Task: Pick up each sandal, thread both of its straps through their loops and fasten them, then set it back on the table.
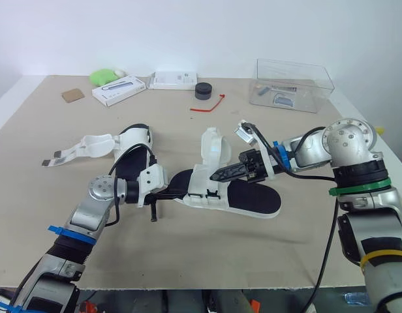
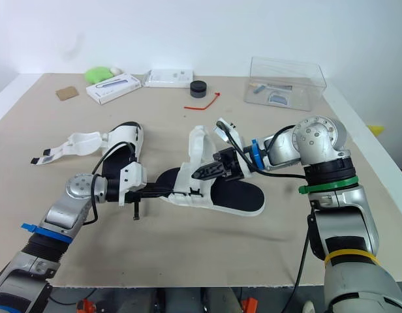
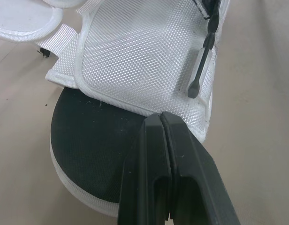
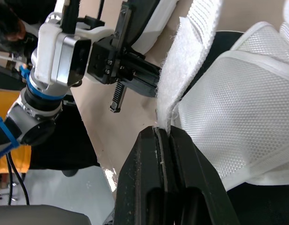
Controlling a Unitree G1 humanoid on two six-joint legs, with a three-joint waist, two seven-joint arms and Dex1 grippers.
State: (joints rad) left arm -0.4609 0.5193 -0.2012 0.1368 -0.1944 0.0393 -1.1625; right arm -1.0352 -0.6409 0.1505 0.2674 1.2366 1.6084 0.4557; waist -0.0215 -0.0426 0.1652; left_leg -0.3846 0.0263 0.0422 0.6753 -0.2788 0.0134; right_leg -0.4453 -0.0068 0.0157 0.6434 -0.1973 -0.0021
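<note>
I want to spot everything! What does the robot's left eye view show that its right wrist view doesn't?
The left eye view adds the rest of the other sandal, straps lying open, a clear box and a red tie. The right wrist view adds the fuzzy strap pinched at its edge by the shut right gripper. Both show the white mesh sandal and the left gripper.

The end of the strap is lost between the pinched fingers of the right gripper, the left gripper covers one end of the near sandal in the head views, and the things inside the clear box are too small to tell.
</note>
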